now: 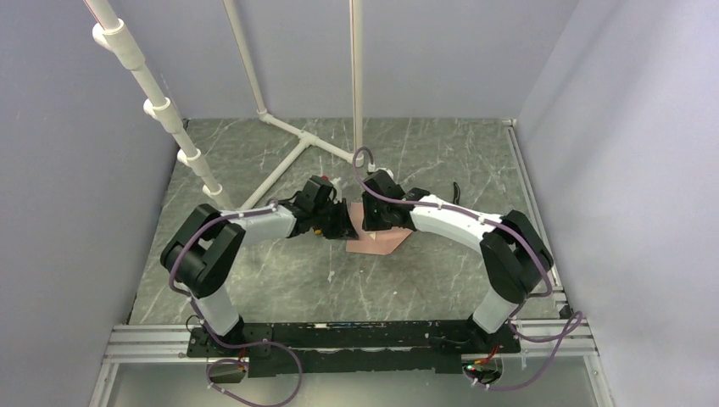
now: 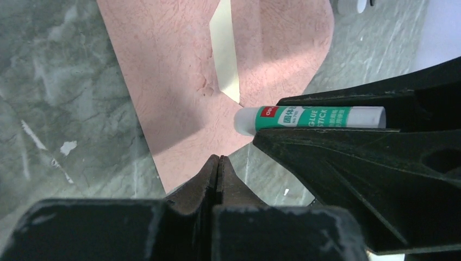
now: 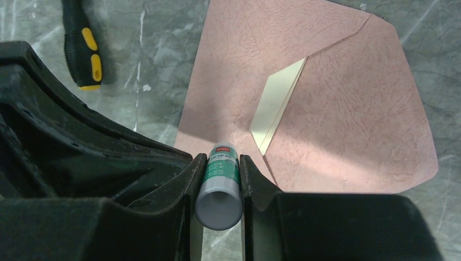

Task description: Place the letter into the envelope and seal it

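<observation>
- The letter (image 3: pixel 277 100) shows only as a thin pale strip at the mouth of the envelope (image 3: pixel 337 109). The rest of it is tucked out of sight under the pink paper.
- The envelope lies flat on the grey marbled table (image 1: pixel 280 288) near its middle, directly under your two wrists. Its pointed flap is open and spread on the surface.
- Your right gripper (image 3: pixel 220 161) is clamped on a white and green glue stick (image 3: pixel 220 182), one finger on each side of the barrel.
- From the left wrist camera, the stick's white end is over the pink paper just beside the near end of the pale strip. You cannot tell whether it touches.
- Your left gripper (image 2: pixel 217 163) has its fingers pressed together with no gap, their tips at the envelope's near edge. Whether any paper is caught between them cannot be told.
- A black and yellow tool handle (image 3: pixel 81 46) lies on the table, apart from the envelope.
- A white pipe frame (image 1: pixel 288 161) stands behind the arms.
</observation>
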Tool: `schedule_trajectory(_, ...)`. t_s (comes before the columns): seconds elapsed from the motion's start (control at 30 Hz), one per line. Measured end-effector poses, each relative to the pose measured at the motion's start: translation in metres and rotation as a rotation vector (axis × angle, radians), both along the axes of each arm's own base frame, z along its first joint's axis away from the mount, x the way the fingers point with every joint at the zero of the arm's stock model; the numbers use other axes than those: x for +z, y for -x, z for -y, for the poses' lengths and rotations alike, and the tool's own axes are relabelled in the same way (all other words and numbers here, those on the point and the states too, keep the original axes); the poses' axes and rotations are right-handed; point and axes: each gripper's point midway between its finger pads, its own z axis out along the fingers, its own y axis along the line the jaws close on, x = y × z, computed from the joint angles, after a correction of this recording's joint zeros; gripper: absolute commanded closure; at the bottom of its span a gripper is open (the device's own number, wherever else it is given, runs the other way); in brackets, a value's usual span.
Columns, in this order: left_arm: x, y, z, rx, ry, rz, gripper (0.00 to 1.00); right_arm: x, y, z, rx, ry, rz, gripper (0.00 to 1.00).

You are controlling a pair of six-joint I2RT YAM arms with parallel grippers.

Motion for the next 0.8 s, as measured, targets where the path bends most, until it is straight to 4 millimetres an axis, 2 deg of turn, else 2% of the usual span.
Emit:
schedule_trajectory(0.1, -0.009, -0.001, 0.004, 0.005, -0.013, 0.021, 0.98, -0.007, -0.001, -0.001, -0.007, 0.007, -0.012, 1.0)
schedule_trajectory(0.33, -0.038, 0.005, -0.003, 0.058, -0.022, -0.027, 0.98, -0.005, -0.012, -0.009, 0.002, -0.015, 0.035, 1.0)
schedule_trajectory(0.53, -0.038, 0.001, 0.0, 0.077, -0.004, -0.028, 0.98, -0.025, -0.016, -0.005, -0.007, 0.035, 0.025, 1.0)
schedule_trajectory(0.8, -0.038, 0.0, 0.0, 0.094, 0.002, -0.041, 0.98, -0.035, -0.02, 0.002, -0.024, 0.094, 0.041, 1.0)
